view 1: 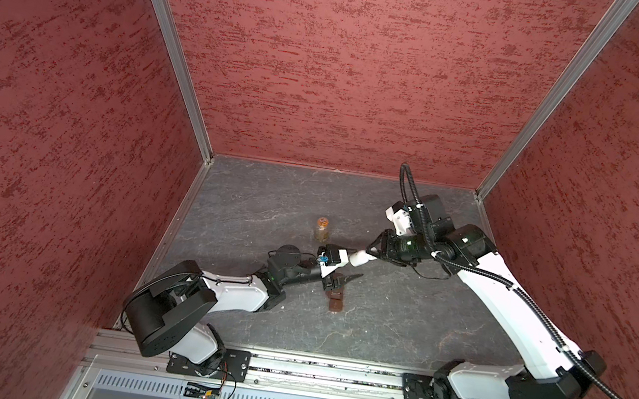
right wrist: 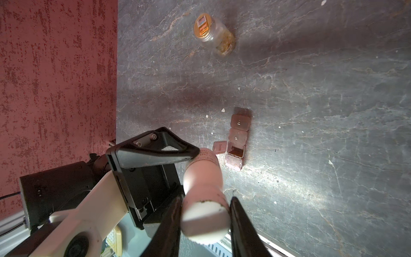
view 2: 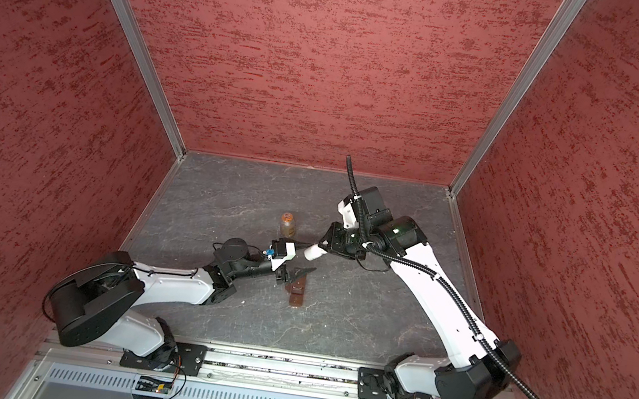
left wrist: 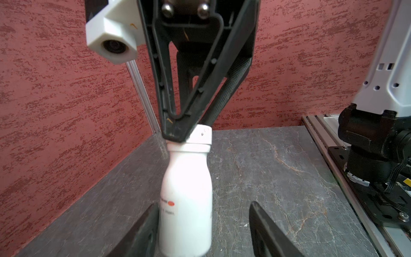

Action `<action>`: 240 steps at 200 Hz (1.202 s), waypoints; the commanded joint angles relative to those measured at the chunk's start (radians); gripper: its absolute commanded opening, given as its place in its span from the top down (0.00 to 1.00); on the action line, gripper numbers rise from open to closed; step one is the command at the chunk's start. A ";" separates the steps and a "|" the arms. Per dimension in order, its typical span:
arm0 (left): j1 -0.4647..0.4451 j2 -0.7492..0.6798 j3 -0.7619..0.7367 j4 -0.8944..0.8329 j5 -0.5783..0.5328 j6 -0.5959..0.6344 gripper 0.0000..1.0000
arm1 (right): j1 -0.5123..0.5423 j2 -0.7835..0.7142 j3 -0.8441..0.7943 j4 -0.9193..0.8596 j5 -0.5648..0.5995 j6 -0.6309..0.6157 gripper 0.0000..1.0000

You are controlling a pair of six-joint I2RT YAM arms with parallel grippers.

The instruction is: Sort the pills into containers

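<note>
A white bottle (view 1: 360, 258) (view 2: 313, 253) hangs tilted above the table between both arms. My right gripper (view 1: 370, 253) (right wrist: 205, 199) is shut on its capped end. My left gripper (view 1: 355, 264) (left wrist: 202, 203) stands open around the bottle's (left wrist: 186, 200) other end; one finger lies against its side and the other is clearly apart. The containers (view 1: 336, 299) (right wrist: 236, 140) are a brown row of cells on the table below, one with its lid flipped open. A few tiny whitish pills (right wrist: 223, 110) lie loose on the table near the row.
A clear jar with an orange lid (view 1: 322, 230) (right wrist: 214, 35) stands behind the bottle, towards the back wall. Red walls enclose the grey stone table (view 1: 375, 333) on three sides. A metal rail (view 1: 320, 372) with both arm bases runs along the front edge.
</note>
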 commanded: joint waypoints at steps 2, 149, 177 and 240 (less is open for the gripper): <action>-0.010 0.019 0.025 0.001 0.029 0.022 0.39 | -0.005 -0.009 -0.007 0.005 -0.033 -0.023 0.75; -0.002 0.065 0.065 -0.034 -0.027 0.027 0.74 | -0.006 -0.032 -0.037 0.002 -0.052 -0.073 0.77; 0.042 0.071 0.058 -0.021 0.050 -0.026 0.82 | -0.005 -0.038 -0.059 0.000 -0.068 -0.145 0.77; 0.123 0.079 0.013 0.059 0.216 -0.117 1.00 | 0.010 -0.133 -0.159 0.064 -0.126 -0.443 0.74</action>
